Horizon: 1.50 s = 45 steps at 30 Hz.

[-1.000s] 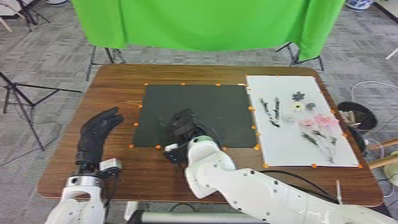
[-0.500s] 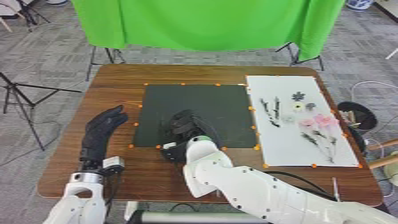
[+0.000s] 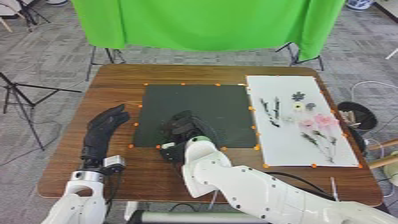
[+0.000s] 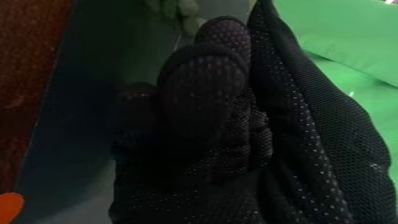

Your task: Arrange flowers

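Over the lower middle of the dark mat (image 3: 164,100) is my right hand (image 3: 184,131), its fingers curled. In the right wrist view, a green leafy stem (image 4: 188,10) rises from beyond the thumb and fingers of my right hand (image 4: 200,100), which pinch it; the lower stem is hidden by the glove. My left hand (image 3: 99,132), fingers relaxed, is over the table left of the mat. On the white board (image 3: 266,142) lie pink flowers (image 3: 325,120), a pale yellow flower (image 3: 298,106), a small dark flower (image 3: 298,96), dark leafy sprigs (image 3: 275,108) and thin green stems (image 3: 318,137).
Orange markers (image 3: 257,147) line the mat and board on the brown wooden table (image 3: 115,80). A dark bin (image 3: 357,116) stands beyond the right edge, and a green cloth (image 3: 209,25) hangs behind the table. A black cable (image 3: 298,179) runs near the right forearm.
My right hand has turned slightly and drawn back a little toward the near edge of the mat. My left hand has shifted slightly forward and to the right.
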Each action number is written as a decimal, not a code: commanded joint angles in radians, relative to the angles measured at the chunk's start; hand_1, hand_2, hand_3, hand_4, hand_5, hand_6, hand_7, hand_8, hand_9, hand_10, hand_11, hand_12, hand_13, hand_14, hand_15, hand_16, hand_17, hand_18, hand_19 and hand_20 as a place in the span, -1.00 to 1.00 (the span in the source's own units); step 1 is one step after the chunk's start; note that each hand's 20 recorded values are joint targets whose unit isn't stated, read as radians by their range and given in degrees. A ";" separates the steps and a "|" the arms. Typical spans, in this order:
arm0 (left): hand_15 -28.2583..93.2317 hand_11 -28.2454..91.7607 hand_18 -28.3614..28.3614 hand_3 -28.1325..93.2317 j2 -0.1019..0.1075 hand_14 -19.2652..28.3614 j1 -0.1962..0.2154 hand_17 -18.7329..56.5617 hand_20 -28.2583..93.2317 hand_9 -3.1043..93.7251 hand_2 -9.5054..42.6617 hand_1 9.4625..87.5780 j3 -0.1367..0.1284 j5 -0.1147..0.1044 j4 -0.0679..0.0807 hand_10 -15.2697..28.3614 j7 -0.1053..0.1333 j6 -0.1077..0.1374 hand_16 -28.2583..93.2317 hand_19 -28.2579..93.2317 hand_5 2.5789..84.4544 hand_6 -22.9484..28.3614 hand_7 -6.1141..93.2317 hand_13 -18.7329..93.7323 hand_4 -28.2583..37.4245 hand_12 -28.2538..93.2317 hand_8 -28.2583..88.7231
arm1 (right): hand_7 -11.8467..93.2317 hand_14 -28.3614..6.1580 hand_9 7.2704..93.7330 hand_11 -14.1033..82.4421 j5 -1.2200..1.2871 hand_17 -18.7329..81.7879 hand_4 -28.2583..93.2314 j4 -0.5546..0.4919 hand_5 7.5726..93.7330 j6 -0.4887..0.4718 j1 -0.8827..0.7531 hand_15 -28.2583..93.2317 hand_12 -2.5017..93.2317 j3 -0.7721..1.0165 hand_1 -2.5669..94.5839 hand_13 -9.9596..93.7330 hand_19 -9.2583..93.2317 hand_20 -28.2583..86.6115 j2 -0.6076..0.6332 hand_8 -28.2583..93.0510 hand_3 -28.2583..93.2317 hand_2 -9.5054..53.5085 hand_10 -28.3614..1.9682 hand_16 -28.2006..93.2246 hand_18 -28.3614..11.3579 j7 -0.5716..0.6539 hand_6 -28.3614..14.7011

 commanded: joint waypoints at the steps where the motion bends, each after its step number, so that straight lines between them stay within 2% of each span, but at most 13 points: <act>1: -0.23 -0.16 0.44 0.69 -0.011 0.50 0.009 -0.35 -0.29 -0.01 -0.86 -0.67 -0.005 0.008 0.000 0.30 -0.014 -0.012 -0.50 -0.34 0.07 -0.02 -0.49 -0.01 -0.72 -0.28 -0.65 | 0.04 0.58 0.88 -0.26 0.004 0.81 -0.50 0.008 0.43 -0.018 -0.030 0.21 -0.07 0.001 0.37 0.97 0.64 0.26 0.004 -0.32 0.35 -1.00 0.21 0.02 0.22 0.005 0.11; 4: -0.23 -0.16 0.44 0.69 -0.011 0.50 0.035 -0.35 -0.29 -0.01 -0.86 -0.67 -0.022 0.004 -0.018 0.31 -0.011 0.006 -0.50 -0.34 0.07 -0.03 -0.49 -0.01 -0.72 -0.28 -0.64 | 0.04 0.57 0.88 -0.27 -0.036 0.81 -0.50 -0.028 0.43 -0.042 -0.036 0.20 -0.07 0.033 0.36 0.97 0.64 0.27 0.030 -0.32 0.36 -1.00 0.21 0.02 0.22 -0.035 0.11; 8: -0.23 -0.16 0.45 0.69 0.003 0.51 0.034 -0.35 -0.29 -0.01 -0.88 -0.66 -0.040 0.003 -0.016 0.30 -0.012 0.003 -0.50 -0.34 0.07 -0.03 -0.49 -0.01 -0.72 -0.28 -0.65 | 0.04 0.55 0.88 -0.27 -0.126 0.80 -0.51 -0.124 0.42 -0.093 -0.036 0.20 -0.06 0.104 0.35 0.96 0.63 0.29 0.115 -0.32 0.36 -1.00 0.21 0.03 0.18 -0.070 0.13; 12: -0.23 -0.16 0.45 0.69 0.018 0.50 0.049 -0.35 -0.29 -0.01 -0.89 -0.66 -0.059 -0.002 -0.031 0.30 -0.002 0.022 -0.50 -0.34 0.07 -0.03 -0.49 -0.01 -0.72 -0.28 -0.64 | 0.03 0.55 0.88 -0.30 -0.186 0.78 -0.60 -0.232 0.41 -0.151 -0.045 0.20 -0.04 0.186 0.34 0.96 0.64 0.30 0.236 -0.33 0.40 -1.00 0.22 0.04 0.15 -0.093 0.16; 16: -0.23 -0.15 0.45 0.68 0.027 0.50 0.061 -0.35 -0.29 -0.01 -0.90 -0.65 -0.074 -0.002 -0.041 0.30 0.006 0.039 -0.50 -0.34 0.07 -0.03 -0.49 -0.01 -0.72 -0.28 -0.64 | -0.03 0.43 0.82 -0.31 -0.307 0.70 -0.65 -0.331 0.38 -0.288 -0.099 0.22 -0.06 0.314 0.23 0.88 0.73 0.23 0.375 -0.30 0.41 -1.00 0.10 0.03 0.04 -0.096 0.19; 21: -0.22 -0.15 0.45 0.68 0.025 0.50 0.089 -0.35 -0.29 -0.01 -0.94 -0.64 -0.087 -0.002 -0.056 0.30 0.005 0.052 -0.50 -0.34 0.07 -0.03 -0.49 0.00 -0.70 -0.28 -0.65 | -0.20 0.17 0.53 -0.25 -0.471 0.48 -0.69 -0.439 0.29 -0.518 -0.230 0.23 -0.38 0.548 -0.01 0.70 0.81 0.14 0.532 -0.45 0.46 -1.00 -0.18 -0.02 -0.20 -0.066 0.20; 23: -0.23 -0.15 0.45 0.68 0.025 0.50 0.087 -0.35 -0.29 -0.01 -0.96 -0.63 -0.088 0.000 -0.055 0.30 0.002 0.048 -0.51 -0.34 0.07 -0.03 -0.49 0.00 -0.70 -0.28 -0.65 | -0.30 0.01 0.36 -0.34 -0.511 0.34 -0.71 -0.480 0.21 -0.620 -0.298 0.22 -0.42 0.656 -0.18 0.60 0.80 0.17 0.589 -0.65 0.50 -1.00 -0.30 -0.03 -0.40 -0.048 0.17; 30: -0.23 -0.15 0.45 0.67 0.029 0.50 0.098 -0.35 -0.29 -0.01 -0.97 -0.61 -0.097 0.006 -0.065 0.30 -0.003 0.054 -0.51 -0.34 0.07 -0.03 -0.48 0.00 -0.68 -0.29 -0.65 | -0.67 -0.34 -0.11 -0.60 -0.618 0.13 -0.87 -0.595 -0.07 -0.974 -0.587 0.06 -0.60 1.040 -0.42 0.43 0.62 0.29 0.746 -0.61 0.38 -1.00 -0.65 -0.06 -0.68 0.017 -0.04; 34: -0.23 -0.15 0.45 0.66 0.027 0.50 0.108 -0.35 -0.29 -0.01 -0.97 -0.61 -0.102 0.013 -0.068 0.30 -0.008 0.057 -0.51 -0.34 0.07 -0.03 -0.48 0.00 -0.68 -0.28 -0.65 | -0.76 -0.40 -0.22 -0.63 -0.576 0.12 -0.75 -0.596 -0.19 -1.109 -0.685 0.00 -0.72 1.161 -0.15 0.43 0.60 0.32 0.778 -0.62 -0.41 -1.00 -0.74 -0.05 -0.73 0.052 -0.15; 37: -0.22 -0.15 0.45 0.66 0.022 0.49 0.106 -0.35 -0.29 -0.01 -0.97 -0.60 -0.097 0.017 -0.066 0.30 -0.010 0.053 -0.50 -0.34 0.08 -0.03 -0.48 0.00 -0.68 -0.29 -0.65 | -0.79 -0.45 -0.30 -0.66 -0.607 0.12 -0.67 -0.591 -0.31 -1.112 -0.761 -0.05 -0.77 1.204 -0.17 0.44 0.59 0.32 0.783 -0.63 -0.60 -1.00 -0.88 -0.05 -0.77 0.106 -0.27; 39: -0.23 -0.15 0.45 0.66 0.020 0.49 0.107 -0.35 -0.29 -0.01 -0.97 -0.60 -0.095 0.025 -0.067 0.30 -0.012 0.053 -0.51 -0.34 0.08 -0.03 -0.48 0.00 -0.68 -0.29 -0.65 | -0.79 -0.44 -0.29 -0.65 -0.655 0.13 -0.69 -0.584 -0.32 -1.118 -0.799 -0.06 -0.78 1.220 -0.19 0.45 0.59 0.31 0.777 -0.64 -0.53 -1.00 -0.92 -0.05 -0.76 0.132 -0.32; 41: -0.23 -0.15 0.45 0.66 0.019 0.49 0.109 -0.35 -0.29 -0.01 -0.97 -0.60 -0.096 0.027 -0.068 0.30 -0.015 0.051 -0.51 -0.34 0.08 -0.03 -0.48 0.00 -0.68 -0.29 -0.65 | -0.79 -0.37 -0.24 -0.64 -0.673 0.16 -0.82 -0.576 -0.31 -1.106 -0.823 -0.05 -0.79 1.229 -0.29 0.50 0.61 0.30 0.770 -0.64 -0.22 -1.00 -0.94 -0.05 -0.72 0.171 -0.34; 45: -0.22 -0.15 0.45 0.66 0.020 0.50 0.106 -0.35 -0.29 -0.01 -0.97 -0.59 -0.098 0.027 -0.066 0.29 -0.016 0.051 -0.51 -0.34 0.08 -0.03 -0.48 0.00 -0.68 -0.29 -0.65 | -0.76 -0.15 0.06 -0.59 -0.713 0.30 -0.93 -0.553 -0.16 -1.037 -0.870 -0.01 -0.77 1.242 -0.39 0.66 0.70 0.26 0.761 -0.64 0.15 -1.00 -0.79 -0.04 -0.54 0.224 -0.35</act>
